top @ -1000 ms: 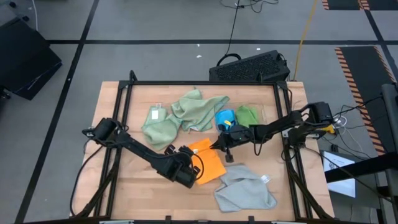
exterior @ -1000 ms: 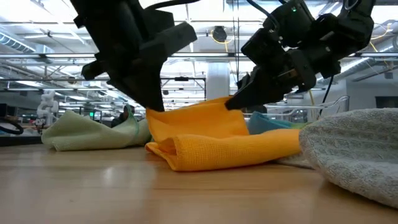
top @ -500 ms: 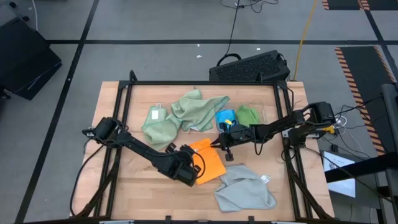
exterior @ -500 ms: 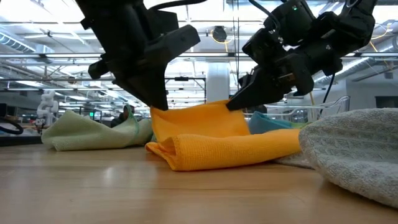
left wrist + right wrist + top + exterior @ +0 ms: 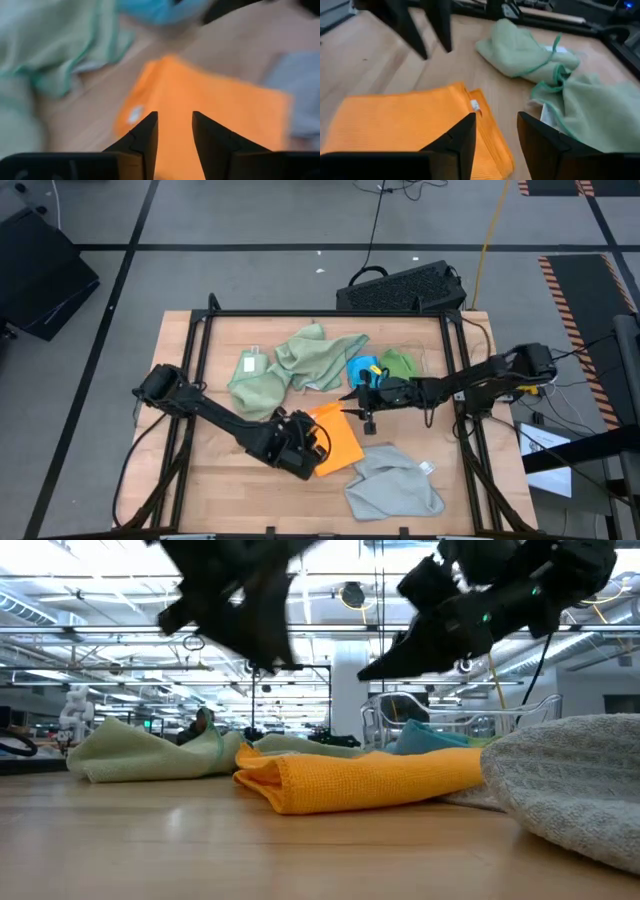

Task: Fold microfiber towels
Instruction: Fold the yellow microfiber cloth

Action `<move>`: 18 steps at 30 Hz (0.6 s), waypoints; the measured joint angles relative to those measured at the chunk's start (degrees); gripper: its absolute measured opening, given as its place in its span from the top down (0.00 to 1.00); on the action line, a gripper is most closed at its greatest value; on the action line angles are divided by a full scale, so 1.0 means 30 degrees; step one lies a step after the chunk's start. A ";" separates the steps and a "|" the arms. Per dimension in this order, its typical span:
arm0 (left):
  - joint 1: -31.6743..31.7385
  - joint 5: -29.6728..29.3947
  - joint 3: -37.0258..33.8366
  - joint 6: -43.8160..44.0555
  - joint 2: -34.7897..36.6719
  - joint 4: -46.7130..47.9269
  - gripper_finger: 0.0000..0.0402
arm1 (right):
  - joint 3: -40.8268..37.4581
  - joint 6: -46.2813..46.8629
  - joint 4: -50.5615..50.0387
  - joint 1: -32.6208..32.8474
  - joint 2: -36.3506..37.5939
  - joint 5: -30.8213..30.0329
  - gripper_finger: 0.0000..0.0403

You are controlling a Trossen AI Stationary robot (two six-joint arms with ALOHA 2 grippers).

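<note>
Six towels on the table: two pale sage ones (image 5: 300, 360) bunched toward the back, a bright blue one (image 5: 360, 368) and a bright green one (image 5: 397, 364) in a clear bin beside them, a light grey one (image 5: 392, 484) rumpled at the front, and one orange towel (image 5: 336, 438). The orange one lies flat mid-table, folded into a rough rectangle, its long axis diagonal to the table edges. Left gripper (image 5: 312, 446) hangs over its left edge and right gripper (image 5: 366, 420) over its far corner, both with fingers apart, holding nothing.

Ribbed orange cloth (image 5: 370, 780), nubbly grey towel (image 5: 575, 775) — smooth wooden table (image 5: 150, 840)
</note>
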State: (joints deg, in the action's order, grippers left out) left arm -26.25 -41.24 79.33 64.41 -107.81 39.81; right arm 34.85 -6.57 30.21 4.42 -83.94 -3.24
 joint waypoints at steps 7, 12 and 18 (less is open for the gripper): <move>-0.0225 0.0457 -0.0349 -0.5029 -0.1742 -0.6188 0.70 | 0.0004 0.0872 -0.2965 0.2026 0.2543 -0.0327 0.65; -0.0277 0.2156 -0.0372 -0.5164 -0.3746 -0.7213 0.70 | 0.0007 0.1238 -0.5042 0.4729 0.3157 -0.2506 0.68; -0.0881 0.4114 -0.0359 -0.4425 -0.4276 -0.5716 0.70 | 0.0000 0.3535 -0.6574 0.6902 0.2938 -0.2995 0.69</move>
State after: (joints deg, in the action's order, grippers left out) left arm -28.89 -28.90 78.25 51.13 -120.64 22.66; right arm 34.85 4.03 10.49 25.13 -75.12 -12.22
